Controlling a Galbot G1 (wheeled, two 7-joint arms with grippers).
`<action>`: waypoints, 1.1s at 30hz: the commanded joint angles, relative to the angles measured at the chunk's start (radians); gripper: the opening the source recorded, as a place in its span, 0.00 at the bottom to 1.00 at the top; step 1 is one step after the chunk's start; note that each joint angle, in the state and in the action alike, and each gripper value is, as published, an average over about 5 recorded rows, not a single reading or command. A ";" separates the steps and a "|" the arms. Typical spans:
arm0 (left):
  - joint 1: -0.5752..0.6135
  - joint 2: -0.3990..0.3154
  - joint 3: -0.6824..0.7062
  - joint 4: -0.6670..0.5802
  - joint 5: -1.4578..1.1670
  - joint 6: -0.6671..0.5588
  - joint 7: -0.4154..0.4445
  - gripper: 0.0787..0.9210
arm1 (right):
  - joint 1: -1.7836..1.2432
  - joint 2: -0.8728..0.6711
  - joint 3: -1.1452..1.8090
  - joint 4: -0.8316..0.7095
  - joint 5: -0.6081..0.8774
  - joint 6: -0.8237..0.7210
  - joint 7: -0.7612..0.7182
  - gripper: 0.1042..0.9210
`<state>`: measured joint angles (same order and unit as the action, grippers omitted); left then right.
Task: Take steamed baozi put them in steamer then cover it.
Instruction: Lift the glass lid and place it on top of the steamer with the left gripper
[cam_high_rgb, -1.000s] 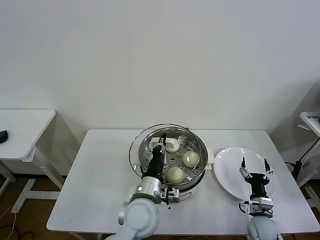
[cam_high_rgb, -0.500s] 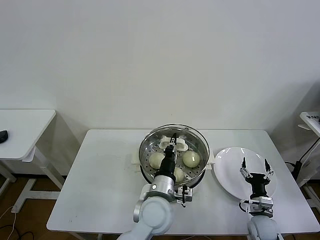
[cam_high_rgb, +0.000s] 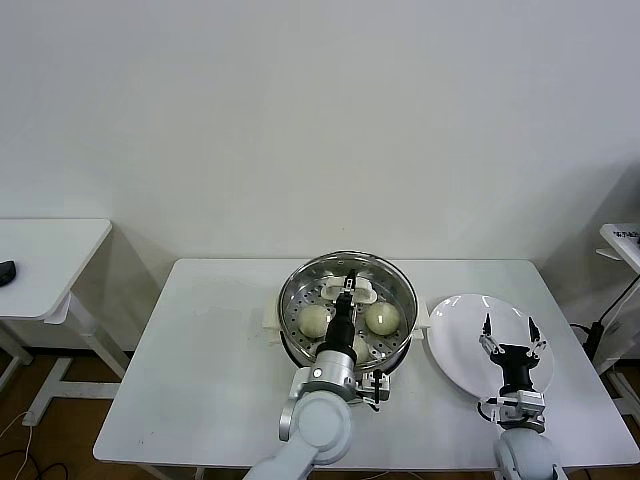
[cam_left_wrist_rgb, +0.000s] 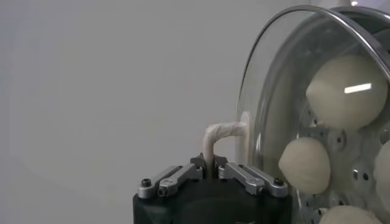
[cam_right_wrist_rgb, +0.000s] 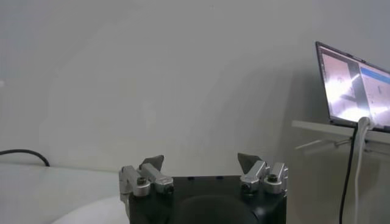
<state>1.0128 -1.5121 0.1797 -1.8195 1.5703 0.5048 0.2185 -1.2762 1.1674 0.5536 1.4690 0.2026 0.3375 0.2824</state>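
Observation:
The steel steamer (cam_high_rgb: 295, 325) stands mid-table with the clear glass cover (cam_high_rgb: 392, 285) over it. Cream-white baozi show through the glass, one on the left (cam_high_rgb: 314, 320) and one on the right (cam_high_rgb: 382, 317); others are partly hidden by my arm. My left gripper (cam_high_rgb: 350, 287) is shut on the cover's cream handle (cam_high_rgb: 362, 290). In the left wrist view the gripper (cam_left_wrist_rgb: 209, 163) pinches the handle (cam_left_wrist_rgb: 224, 130), with the glass cover (cam_left_wrist_rgb: 268, 79) and baozi (cam_left_wrist_rgb: 346, 83) behind it. My right gripper (cam_high_rgb: 509, 325) is open and empty over the white plate; it also shows in the right wrist view (cam_right_wrist_rgb: 200, 161).
A flat white plate (cam_high_rgb: 455, 350) lies right of the steamer. A second white table (cam_high_rgb: 50, 250) stands at the far left with a dark object (cam_high_rgb: 6, 270) on it. A laptop (cam_right_wrist_rgb: 353, 88) on a stand shows in the right wrist view.
My left gripper has carried the cover rightward from its offset, tilted position and settled it centred over the steamer. The right arm has not moved.

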 joint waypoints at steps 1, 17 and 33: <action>-0.003 -0.009 -0.004 0.041 0.020 -0.004 -0.019 0.13 | 0.004 0.000 -0.001 -0.003 0.001 -0.001 0.001 0.88; 0.007 -0.009 -0.017 0.052 0.073 -0.013 0.003 0.13 | 0.010 -0.003 -0.002 -0.007 0.002 0.002 0.000 0.88; 0.017 -0.009 -0.033 0.057 0.095 -0.025 0.009 0.13 | 0.016 -0.002 -0.005 -0.006 0.001 0.003 0.000 0.88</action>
<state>1.0223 -1.5237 0.1512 -1.7669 1.6487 0.4839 0.2270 -1.2611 1.1664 0.5484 1.4622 0.2031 0.3401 0.2810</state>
